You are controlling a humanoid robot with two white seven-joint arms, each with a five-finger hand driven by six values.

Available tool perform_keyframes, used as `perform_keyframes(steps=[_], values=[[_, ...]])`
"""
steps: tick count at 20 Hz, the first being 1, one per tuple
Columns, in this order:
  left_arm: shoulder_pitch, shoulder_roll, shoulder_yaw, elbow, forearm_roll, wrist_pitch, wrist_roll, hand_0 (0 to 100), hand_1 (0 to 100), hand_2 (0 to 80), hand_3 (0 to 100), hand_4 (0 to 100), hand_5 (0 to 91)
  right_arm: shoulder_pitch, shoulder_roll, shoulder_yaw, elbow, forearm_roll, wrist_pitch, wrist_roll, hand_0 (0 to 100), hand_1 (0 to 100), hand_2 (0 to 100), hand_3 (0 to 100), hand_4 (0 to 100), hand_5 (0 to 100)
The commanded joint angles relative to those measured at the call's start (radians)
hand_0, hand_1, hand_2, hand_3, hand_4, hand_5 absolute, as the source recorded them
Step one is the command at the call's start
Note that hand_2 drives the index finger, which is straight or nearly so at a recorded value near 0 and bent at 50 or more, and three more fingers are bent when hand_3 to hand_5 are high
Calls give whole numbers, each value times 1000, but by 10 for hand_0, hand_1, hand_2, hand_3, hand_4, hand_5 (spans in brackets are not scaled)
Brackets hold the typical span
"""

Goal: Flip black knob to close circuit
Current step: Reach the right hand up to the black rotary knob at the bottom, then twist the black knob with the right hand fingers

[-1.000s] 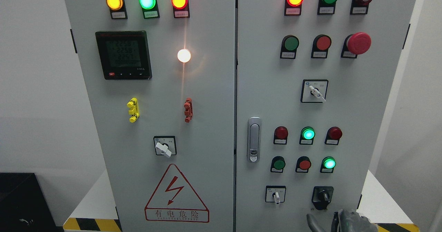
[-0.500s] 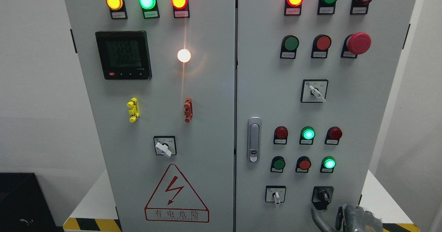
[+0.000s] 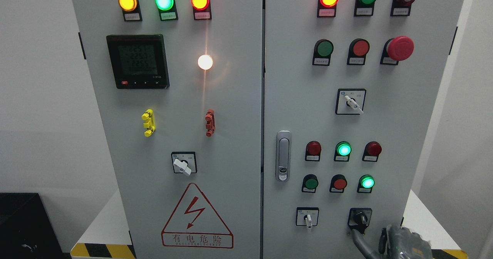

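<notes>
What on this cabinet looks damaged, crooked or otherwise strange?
Nothing looks damaged. The white lamp on the left door glares and throws a vertical streak. The black knob points up-left, with the right hand just below it, not yet gripping.

The cabinet (image 3: 238,97) is plain light grey all over. On it, the black knob (image 3: 359,217) sits in a black surround, low on the right door. Just above it there's a glowing green lamp (image 3: 367,182) next to a dull red button (image 3: 339,183). The warning triangle (image 3: 197,215) low on the left door is red-outlined with a red bolt. The base edge (image 3: 102,250) has yellow-black stripes.
</notes>
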Motion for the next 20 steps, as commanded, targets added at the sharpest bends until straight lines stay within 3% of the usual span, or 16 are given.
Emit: perform_keyframes(steps=[1,20], values=[[22,1,0,-23,0,-1,0,120,556,0,0,0,0,-13,-3,-24,26,0,1,-1,0,10,821,991,894,980],[22,0,0,-23,0,-1,0,120,556,0,0,0,0,-19,-15,-47,33,-8,-4,-2,0,13,814,989,889,973]])
